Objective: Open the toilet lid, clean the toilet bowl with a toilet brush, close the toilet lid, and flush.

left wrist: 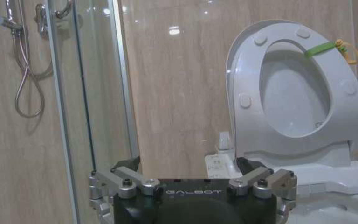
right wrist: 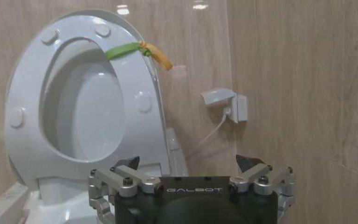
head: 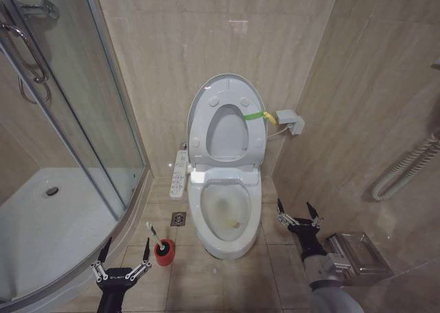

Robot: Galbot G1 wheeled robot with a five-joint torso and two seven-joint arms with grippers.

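The toilet bowl (head: 223,217) stands on the tiled floor with the toilet lid (head: 227,122) and seat raised upright against the wall behind it, a green-yellow strap (head: 256,115) at the lid's right edge and the button panel (head: 179,173) along the bowl's left side. The toilet brush (head: 157,236) sits tilted in a red cup (head: 164,253) on the floor just left of the bowl. The left tool (head: 124,252) hovers left of the cup with fingers spread, and the right tool (head: 297,212) hovers just right of the bowl, also spread.
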